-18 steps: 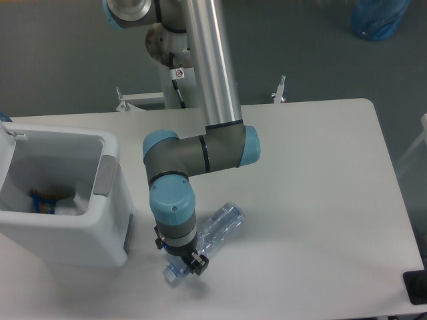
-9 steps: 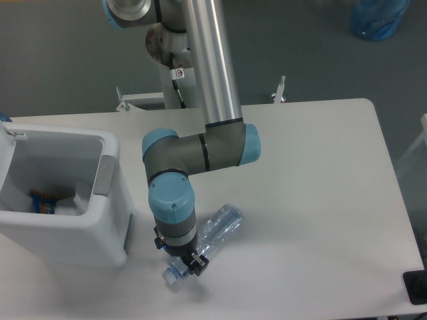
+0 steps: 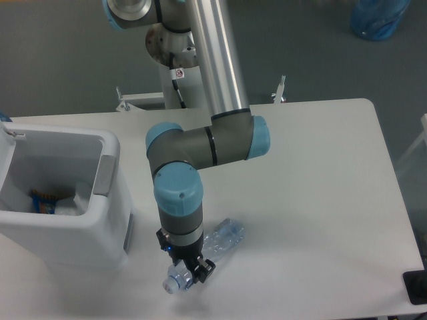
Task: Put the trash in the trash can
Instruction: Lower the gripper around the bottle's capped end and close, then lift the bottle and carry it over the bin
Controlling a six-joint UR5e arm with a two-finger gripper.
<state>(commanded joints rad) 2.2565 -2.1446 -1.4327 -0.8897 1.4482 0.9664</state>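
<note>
A crushed clear bluish plastic bottle (image 3: pixel 222 238), one piece of the trash, hangs slanted from my gripper near the table's front edge, its pale cap (image 3: pixel 171 285) at the lower left. My gripper (image 3: pixel 185 272) points straight down over the cap end and is shut on the bottle's neck. Both black fingers show below the wrist. The trash can (image 3: pixel 107 175), a large white bin with a grey side panel, stands at the left, about a hand's width from the gripper. Inside it lies a white crumpled wad (image 3: pixel 68 207).
A blue and orange wrapper (image 3: pixel 41 201) also lies in the bin. The arm's upper link (image 3: pixel 213 60) rises over the table's middle. Metal clamps (image 3: pixel 280 89) sit at the table's back edge. A black object (image 3: pixel 417 287) is at the right front corner, and a blue bag (image 3: pixel 379 17) lies on the floor.
The wrist and gripper have shifted toward the table's front edge and look larger, and the bottle has moved along with them, its cap end lower in the picture.
</note>
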